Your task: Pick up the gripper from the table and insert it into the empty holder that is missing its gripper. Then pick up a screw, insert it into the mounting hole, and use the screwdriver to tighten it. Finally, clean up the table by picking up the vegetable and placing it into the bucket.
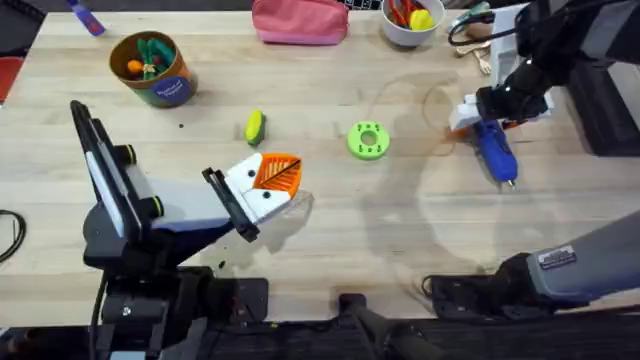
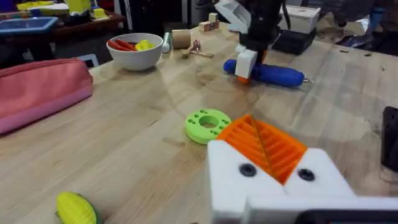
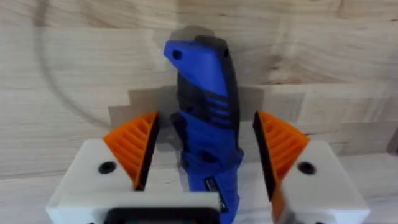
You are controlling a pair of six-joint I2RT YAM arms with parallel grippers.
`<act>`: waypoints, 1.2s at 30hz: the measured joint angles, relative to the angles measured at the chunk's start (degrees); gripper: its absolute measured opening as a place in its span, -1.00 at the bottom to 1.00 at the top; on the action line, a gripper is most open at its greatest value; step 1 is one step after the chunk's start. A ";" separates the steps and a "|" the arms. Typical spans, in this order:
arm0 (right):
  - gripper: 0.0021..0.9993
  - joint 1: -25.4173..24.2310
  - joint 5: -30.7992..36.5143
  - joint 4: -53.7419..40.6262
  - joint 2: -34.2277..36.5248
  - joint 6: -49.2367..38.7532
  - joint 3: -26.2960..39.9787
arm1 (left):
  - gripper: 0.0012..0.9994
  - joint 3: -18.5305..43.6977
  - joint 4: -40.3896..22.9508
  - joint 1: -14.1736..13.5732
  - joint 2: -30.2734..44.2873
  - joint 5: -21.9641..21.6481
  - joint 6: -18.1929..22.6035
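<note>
The blue screwdriver (image 1: pixel 496 150) lies on the table at the right, its silver tip toward the front. My right gripper (image 1: pixel 480 112) is lowered over its rear end. In the right wrist view my right gripper (image 3: pixel 205 155) is open, its orange pads (image 3: pixel 134 149) on either side of the screwdriver (image 3: pixel 205 112) with small gaps. My left gripper (image 1: pixel 272 180) rests low at centre-left, shut, its orange pads (image 2: pixel 264 146) pressed together with nothing between them. The vegetable, a yellow corn (image 1: pixel 254 126), lies just behind it. The bucket (image 1: pixel 152 68) stands at the back left. The loose gripper, the holder and the screw are out of view.
A green ring (image 1: pixel 367 140) lies mid-table between the two grippers. A white bowl (image 1: pixel 412 20) of toys and a pink pouch (image 1: pixel 300 20) sit along the back edge. A small blue-purple pen (image 1: pixel 85 18) lies at the back left. Black equipment stands at the far right.
</note>
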 joint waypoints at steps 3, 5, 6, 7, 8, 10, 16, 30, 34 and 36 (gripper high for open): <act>0.58 -0.19 -0.11 0.01 0.74 0.00 0.56 | -0.99 0.00 0.00 0.00 0.00 0.00 0.00; 0.21 -0.44 -0.22 0.00 1.16 -0.12 0.72 | -0.99 0.00 0.00 0.00 0.00 0.00 0.01; -0.05 -0.53 -0.24 -0.01 1.34 -0.18 0.75 | -0.99 0.00 0.00 0.00 -0.02 0.00 -0.01; -0.37 -0.66 -0.34 0.05 1.50 -0.21 0.82 | -0.99 0.00 0.00 0.00 0.00 0.00 0.00; -0.63 -0.67 0.02 0.26 1.70 -0.15 0.83 | -0.99 0.00 0.00 0.00 0.00 0.00 0.01; -0.95 -0.81 0.10 0.51 2.05 0.01 1.04 | -0.99 0.00 0.00 0.00 -0.02 0.00 0.01; -0.96 -0.35 0.15 0.15 2.05 -0.01 1.27 | -0.99 0.00 0.00 0.00 0.01 0.00 -0.01; -0.96 8.23 -1.25 -6.07 -7.99 6.74 7.36 | -0.99 0.00 0.00 0.00 -0.01 0.00 -0.02; -0.96 9.88 -5.53 -4.67 -15.86 9.50 7.74 | -0.99 0.00 0.00 0.00 -0.02 -0.02 -0.02; -0.96 10.32 -8.24 -3.29 -19.58 10.89 7.77 | -0.99 0.00 0.00 0.00 -0.01 0.00 0.00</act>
